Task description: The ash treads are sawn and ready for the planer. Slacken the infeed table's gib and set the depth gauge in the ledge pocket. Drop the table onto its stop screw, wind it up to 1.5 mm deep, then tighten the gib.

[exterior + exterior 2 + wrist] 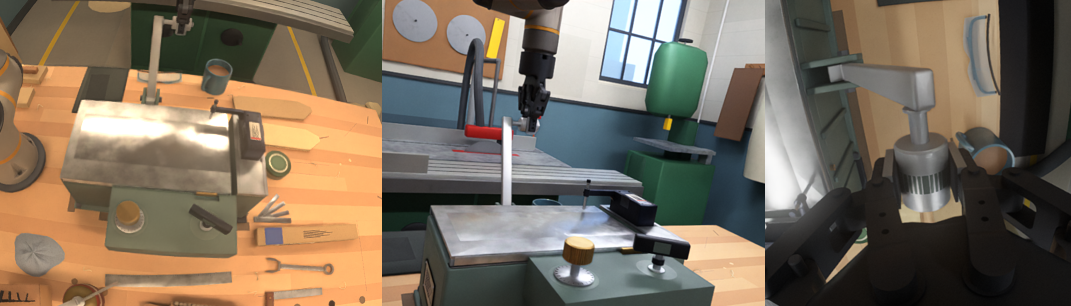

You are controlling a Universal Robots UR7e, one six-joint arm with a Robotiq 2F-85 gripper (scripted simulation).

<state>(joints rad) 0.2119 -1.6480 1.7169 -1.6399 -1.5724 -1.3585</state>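
Note:
The black depth gauge (251, 135) sits on the ledge at the right end of the steel infeed table (150, 142), its probe arm reaching over the table's back corner. Behind the table a tall grey lever (506, 159) stands upright, and my gripper (922, 168) has a finger on each side of the lever's round knurled handle (922, 170). On the green front housing stand a brass-topped dial knob (128, 212) and a black gib handle (210, 219).
The table saw (477, 166) stands close behind the lever and my wrist. A blue mug (217, 76) and safety glasses (981, 58) lie on the bench behind the planer. Feeler gauges (272, 212), a spanner (297, 266) and a steel rule (167, 279) lie in front.

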